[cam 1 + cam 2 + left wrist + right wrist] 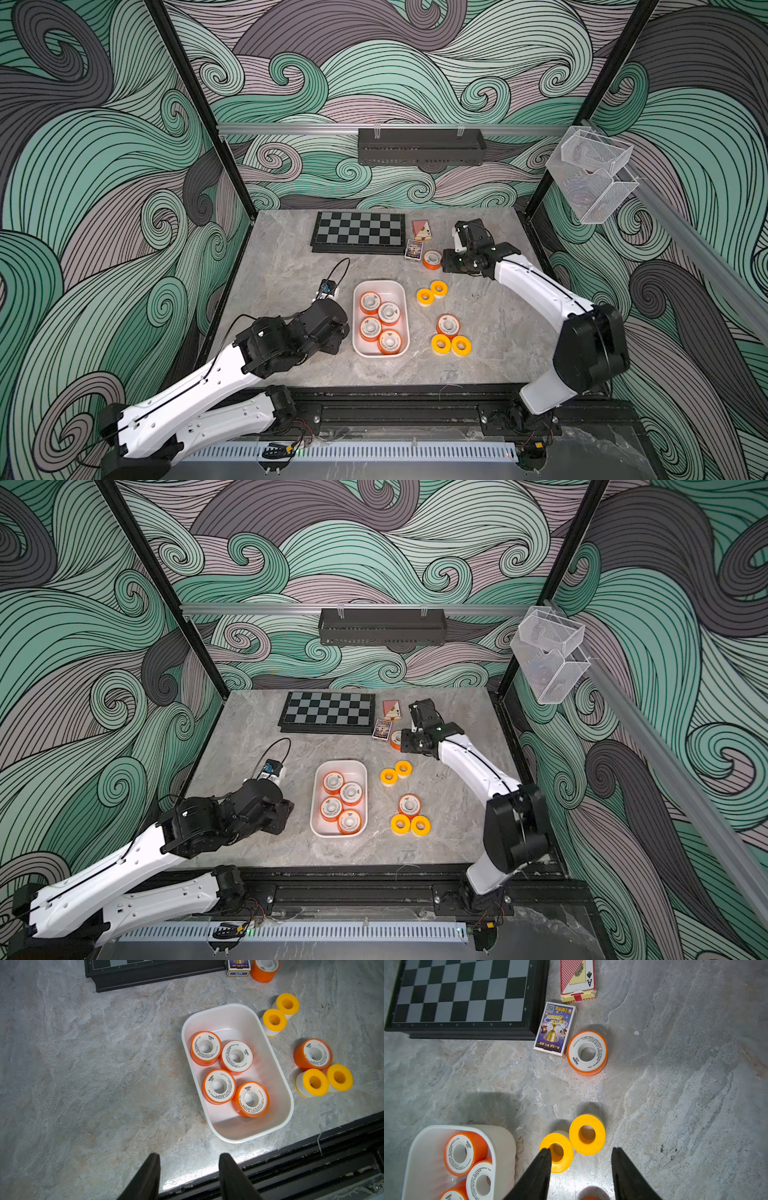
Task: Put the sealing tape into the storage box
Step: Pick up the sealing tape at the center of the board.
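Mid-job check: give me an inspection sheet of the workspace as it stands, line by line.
Surface: marbled grey table, a few dark specks, no spills seen.
Job's things: white tray holds four orange rolls. Outside it: a fifth orange roll beside the blue card pack, a sixth orange roll against the near yellow pair, and the far yellow pair right of the tray.
Clutter: chessboard and red card pack at the back.
Grippers: left gripper open, empty, beside the tray; right gripper open, empty.
Cables: black cable loop at the left wrist, clear of the rolls.
Surroundings: black shelf on the back rail, clear mesh baskets on the right rail.
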You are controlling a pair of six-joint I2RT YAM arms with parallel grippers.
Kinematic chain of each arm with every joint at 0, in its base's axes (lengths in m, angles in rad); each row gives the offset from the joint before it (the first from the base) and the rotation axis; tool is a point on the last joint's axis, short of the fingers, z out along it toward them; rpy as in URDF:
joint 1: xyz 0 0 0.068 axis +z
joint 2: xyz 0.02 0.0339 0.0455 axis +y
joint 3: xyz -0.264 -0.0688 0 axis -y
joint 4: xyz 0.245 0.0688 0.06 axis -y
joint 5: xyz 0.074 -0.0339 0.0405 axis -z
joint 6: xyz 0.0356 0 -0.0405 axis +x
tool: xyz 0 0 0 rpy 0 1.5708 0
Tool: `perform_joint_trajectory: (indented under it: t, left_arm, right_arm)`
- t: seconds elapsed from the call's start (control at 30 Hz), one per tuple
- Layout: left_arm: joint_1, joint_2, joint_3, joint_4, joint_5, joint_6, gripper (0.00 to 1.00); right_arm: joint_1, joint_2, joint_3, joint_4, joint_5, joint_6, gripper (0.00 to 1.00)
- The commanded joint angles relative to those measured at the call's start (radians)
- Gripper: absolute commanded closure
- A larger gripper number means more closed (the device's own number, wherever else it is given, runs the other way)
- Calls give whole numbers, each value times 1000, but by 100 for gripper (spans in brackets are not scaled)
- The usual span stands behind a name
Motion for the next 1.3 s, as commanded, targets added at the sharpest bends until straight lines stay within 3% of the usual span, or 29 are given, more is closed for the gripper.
perform_joint_trajectory:
  t: [0.0, 0.3, 0.7, 1.27]
  left_arm:
    - [-2, -35, 0, -21, -40, -17, 49]
    - [-7, -5, 2, -32, -53, -22, 49]
    - [-12, -5, -1, -32, -51, -23, 49]
    - [-13, 1, 1, -34, -58, -23, 49]
  right_arm:
    - [-15, 103, 107, -113, 0, -31, 50]
    - [-27, 386, 372, -227, -7, -70, 50]
    - [-56, 614, 640, -334, -6, -103, 50]
    - [-74, 764, 761, -375, -16, -121, 52]
